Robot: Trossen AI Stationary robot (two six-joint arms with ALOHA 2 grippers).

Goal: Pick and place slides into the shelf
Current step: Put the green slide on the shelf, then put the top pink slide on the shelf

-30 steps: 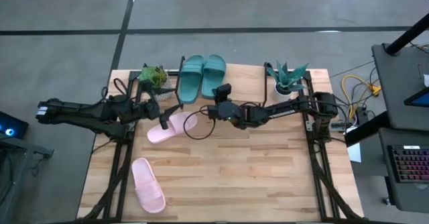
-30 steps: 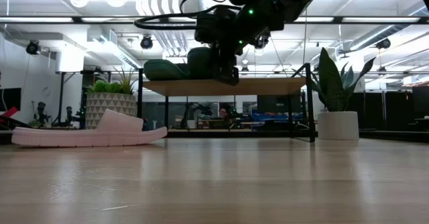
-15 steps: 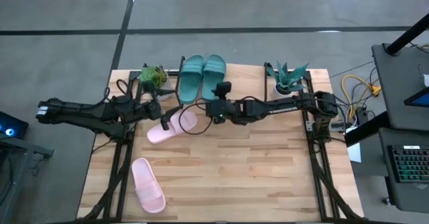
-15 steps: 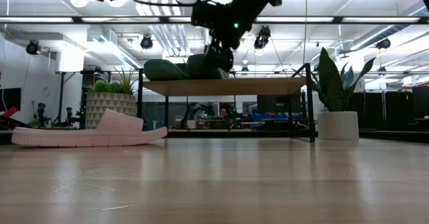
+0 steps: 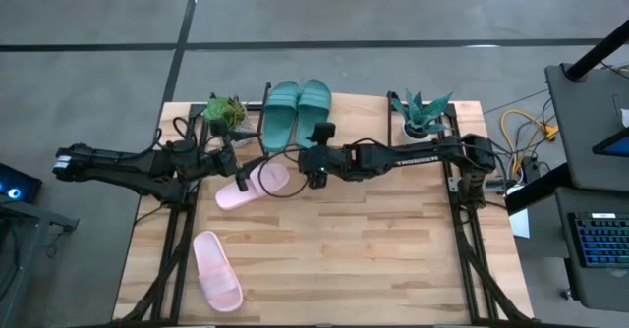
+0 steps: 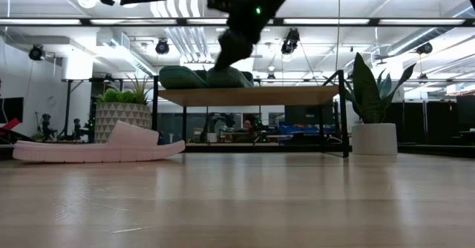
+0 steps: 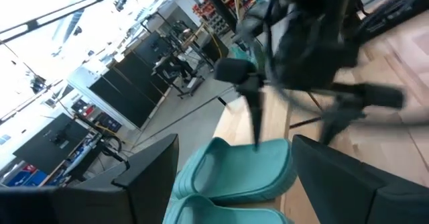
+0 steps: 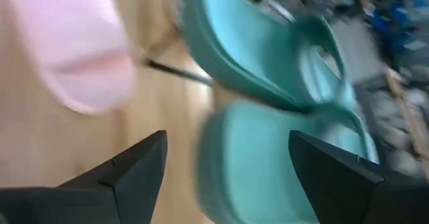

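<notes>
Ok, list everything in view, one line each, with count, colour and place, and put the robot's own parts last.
teal slides: two, teal-green, side by side on the shelf at the table's far edge.
pink slides: two, pale pink, one on the table in front of the shelf, the other near the front left corner.
shelf: one, light wood top, black legs.
potted plants: two, green, either side of the shelf, the other in a white pot.
left end effector: open, empty, by the far pink slide.
right end effector: open, empty, in front of the teal slides.
</notes>
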